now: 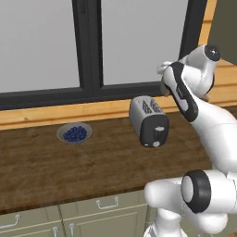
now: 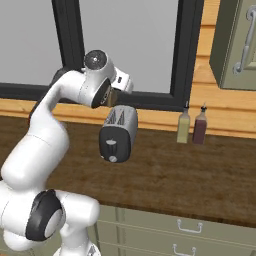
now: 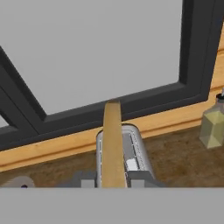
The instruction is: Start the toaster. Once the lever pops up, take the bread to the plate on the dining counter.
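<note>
Your arm reaches over the dark wooden bench (image 1: 55, 171), its fingers (image 3: 113, 181) clamped on the bread (image 3: 112, 144), a thin tan slice seen edge-on in the hand view and standing upright between the two dark tips. Directly beyond the slice sits the toaster (image 1: 149, 121), a rounded silver-grey unit whose twin slots face up; the bread lines up over the slot on the left of the hand view, though whether its lower edge is clear of the slot or inside it you cannot tell. In the base views the toaster's black end face points toward you, with the small silver-grey lever (image 2: 111, 142) in the vertical slot above the round silver knob (image 2: 113, 159). The wrist hangs just above and behind the toaster, against the dark window frame (image 1: 88, 46).

To the toaster's left in the left base view, well apart, a grey bowl of blueberries (image 1: 74, 133) rests on the bench. To its right in the right base view, two bottles (image 2: 192, 126) stand side by side against the light wood backsplash, near a sage-green wall cabinet (image 2: 235, 45).
</note>
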Controlling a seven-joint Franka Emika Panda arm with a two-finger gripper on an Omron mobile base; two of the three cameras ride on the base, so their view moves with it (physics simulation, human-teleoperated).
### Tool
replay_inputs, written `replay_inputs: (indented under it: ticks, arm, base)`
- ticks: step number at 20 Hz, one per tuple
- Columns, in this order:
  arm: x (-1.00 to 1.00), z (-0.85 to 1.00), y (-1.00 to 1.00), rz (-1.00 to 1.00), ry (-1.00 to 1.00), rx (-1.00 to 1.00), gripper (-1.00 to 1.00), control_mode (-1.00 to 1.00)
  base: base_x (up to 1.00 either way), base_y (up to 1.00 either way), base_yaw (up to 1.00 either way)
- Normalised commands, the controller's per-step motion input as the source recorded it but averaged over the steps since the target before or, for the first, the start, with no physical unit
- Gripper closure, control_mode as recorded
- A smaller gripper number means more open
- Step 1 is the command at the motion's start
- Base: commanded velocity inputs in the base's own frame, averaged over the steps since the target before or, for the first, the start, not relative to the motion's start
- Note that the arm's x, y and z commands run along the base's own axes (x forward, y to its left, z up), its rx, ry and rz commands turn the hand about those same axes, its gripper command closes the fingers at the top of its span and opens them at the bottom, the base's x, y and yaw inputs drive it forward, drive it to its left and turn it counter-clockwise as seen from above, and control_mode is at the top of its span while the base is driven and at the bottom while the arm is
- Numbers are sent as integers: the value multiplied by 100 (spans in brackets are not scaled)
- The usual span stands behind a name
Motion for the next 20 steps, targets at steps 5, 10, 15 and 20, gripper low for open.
replay_inputs:
  ticks: [5,10,15,20]
  arm:
    - [-100,6,12,-6,2,0,100,-100]
    - [-100,0,23,-6,7,0,100,-100]
    - [-99,0,35,0,10,0,100,-100]
    - [-89,-2,3,0,4,0,100,-100]
  base:
    - [0,0,0]
    - [0,0,0]
    - [0,0,0]
    - [0,0,0]
